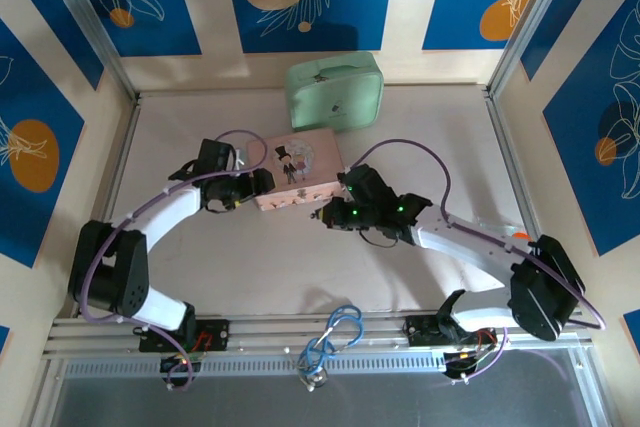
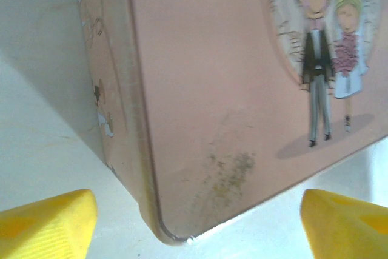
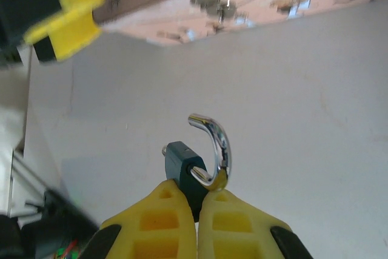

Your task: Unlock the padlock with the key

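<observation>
We observed a pale table [image 1: 300,267] bearing two items: a pink case [image 1: 298,169] at frame centre and a mint-green case [image 1: 335,92] just above it, upper middle.

Blue padlock [image 3: 182,168], shackle swung open

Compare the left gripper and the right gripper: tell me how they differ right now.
The left gripper stands wide open; the right gripper is shut. The left gripper holds nothing, with a corner of the pink case between its fingers; the right gripper pinches the padlock, whose shackle stands open. Both have yellow fingers.
</observation>
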{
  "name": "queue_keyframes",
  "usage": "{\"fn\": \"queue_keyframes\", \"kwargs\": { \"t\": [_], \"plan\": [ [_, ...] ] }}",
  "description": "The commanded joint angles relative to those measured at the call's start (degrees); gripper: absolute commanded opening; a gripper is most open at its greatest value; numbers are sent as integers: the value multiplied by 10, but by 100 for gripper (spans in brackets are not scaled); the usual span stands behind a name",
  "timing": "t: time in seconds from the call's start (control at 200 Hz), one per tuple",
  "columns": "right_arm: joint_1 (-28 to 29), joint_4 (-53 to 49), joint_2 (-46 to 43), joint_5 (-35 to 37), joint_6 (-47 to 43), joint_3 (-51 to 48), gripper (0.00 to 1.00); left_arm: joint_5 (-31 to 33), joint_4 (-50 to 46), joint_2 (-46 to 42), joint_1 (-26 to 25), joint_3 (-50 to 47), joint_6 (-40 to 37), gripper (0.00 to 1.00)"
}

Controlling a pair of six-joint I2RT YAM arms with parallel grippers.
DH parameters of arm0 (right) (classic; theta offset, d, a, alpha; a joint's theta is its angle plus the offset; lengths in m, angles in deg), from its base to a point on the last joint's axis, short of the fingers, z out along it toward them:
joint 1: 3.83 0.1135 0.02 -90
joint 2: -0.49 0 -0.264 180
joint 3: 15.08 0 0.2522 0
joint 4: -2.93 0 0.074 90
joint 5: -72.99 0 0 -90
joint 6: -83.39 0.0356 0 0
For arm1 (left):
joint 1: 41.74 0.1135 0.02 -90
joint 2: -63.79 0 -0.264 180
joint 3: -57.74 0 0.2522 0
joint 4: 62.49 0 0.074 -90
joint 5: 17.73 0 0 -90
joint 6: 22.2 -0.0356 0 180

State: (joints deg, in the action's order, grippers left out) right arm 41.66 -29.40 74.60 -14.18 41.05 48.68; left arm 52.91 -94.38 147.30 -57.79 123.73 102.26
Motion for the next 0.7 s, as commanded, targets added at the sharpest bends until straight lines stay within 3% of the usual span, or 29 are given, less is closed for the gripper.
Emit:
{"fn": "queue_keyframes", "kwargs": {
  "t": [0.0, 0.165, 0.51, 0.695],
  "plan": [
    [-11, -137, -11, -97, -30, 16, 0, 15, -36, -40, -9, 39, -13, 93],
    [-43, -100, 17, -198, -14, -1, 0, 58, -93, -76, -32, 74, -50, 99],
    [-22, -57, 154, -246, -17, 52, 0, 74, -123, -116, -97, 44, -65, 96],
    [-18, -62, 204, -262, -30, 76, 0, 78, -118, -132, -100, 17, -55, 95]
  ]
}}
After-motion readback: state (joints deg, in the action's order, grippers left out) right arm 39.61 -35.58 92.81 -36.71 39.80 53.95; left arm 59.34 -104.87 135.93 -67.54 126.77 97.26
